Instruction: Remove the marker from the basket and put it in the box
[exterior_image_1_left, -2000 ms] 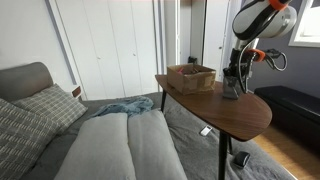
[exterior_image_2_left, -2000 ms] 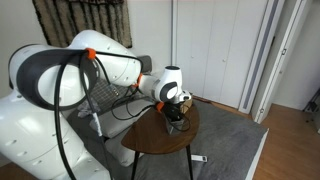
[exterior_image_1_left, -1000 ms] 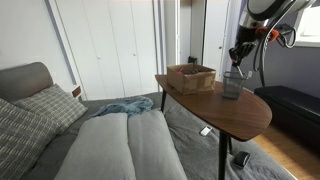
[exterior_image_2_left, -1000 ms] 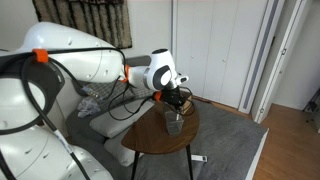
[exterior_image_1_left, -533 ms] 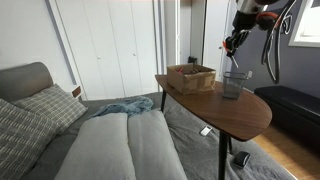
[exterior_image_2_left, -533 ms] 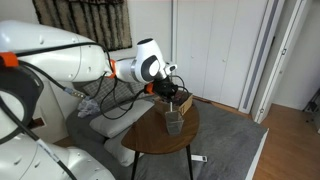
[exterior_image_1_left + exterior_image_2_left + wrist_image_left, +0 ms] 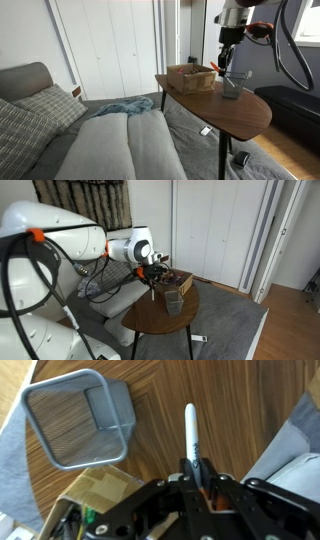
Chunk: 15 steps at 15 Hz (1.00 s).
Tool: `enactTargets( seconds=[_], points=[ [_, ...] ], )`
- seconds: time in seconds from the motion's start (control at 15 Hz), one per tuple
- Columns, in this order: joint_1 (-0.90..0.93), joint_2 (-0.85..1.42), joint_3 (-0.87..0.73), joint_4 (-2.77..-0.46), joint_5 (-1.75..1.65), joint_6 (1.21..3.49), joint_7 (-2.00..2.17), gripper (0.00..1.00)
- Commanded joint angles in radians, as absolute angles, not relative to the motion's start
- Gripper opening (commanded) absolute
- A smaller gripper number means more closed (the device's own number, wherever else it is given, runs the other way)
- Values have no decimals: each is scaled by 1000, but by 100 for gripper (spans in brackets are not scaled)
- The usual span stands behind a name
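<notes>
Marker [image 7: 190, 432]: one unit, clamped at its near end between the closed fingers of the end effector [image 7: 197, 478]. It is clear of the basket and held in the air above the table [image 7: 165, 400]. Its long axis runs straight out from the fingers toward the table, so it hangs roughly upright, free tip lowest.

Governing relation: in the wrist view the box [image 7: 98, 488] lies just beside the end effector on the frame's left, only a corner showing. The basket [image 7: 112, 415] lies farther out on the same side, beyond the marker tip. In an exterior view the end effector [image 7: 224, 47] hangs above the gap between box [image 7: 190, 78] and basket [image 7: 235, 86], with the marker tip near the rim of the basket.

Judgement: the coming move is a short descent toward the open tabletop, then a release.

Count: one marker, one basket, one box, one end effector, one table.
</notes>
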State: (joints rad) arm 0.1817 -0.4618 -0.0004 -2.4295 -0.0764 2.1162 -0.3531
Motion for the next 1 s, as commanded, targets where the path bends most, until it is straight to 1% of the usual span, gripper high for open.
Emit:
enactTargets(
  seconds=[0.0, 0.53, 0.6, 0.67, 0.73, 0.93],
  points=[
    [198, -318, -18, -2383, -18, 2042, -458, 4],
    [151, -61, -5, -2268, 42, 1787, -606, 4],
    [146, -43, 0, -2250, 42, 1758, -617, 30],
    [143, -27, 5, -2235, 36, 1737, -619, 40],
    [139, -15, 9, -2222, 32, 1728, -623, 45],
    [130, -4, 24, -2201, 29, 1743, -632, 67]
  ],
)
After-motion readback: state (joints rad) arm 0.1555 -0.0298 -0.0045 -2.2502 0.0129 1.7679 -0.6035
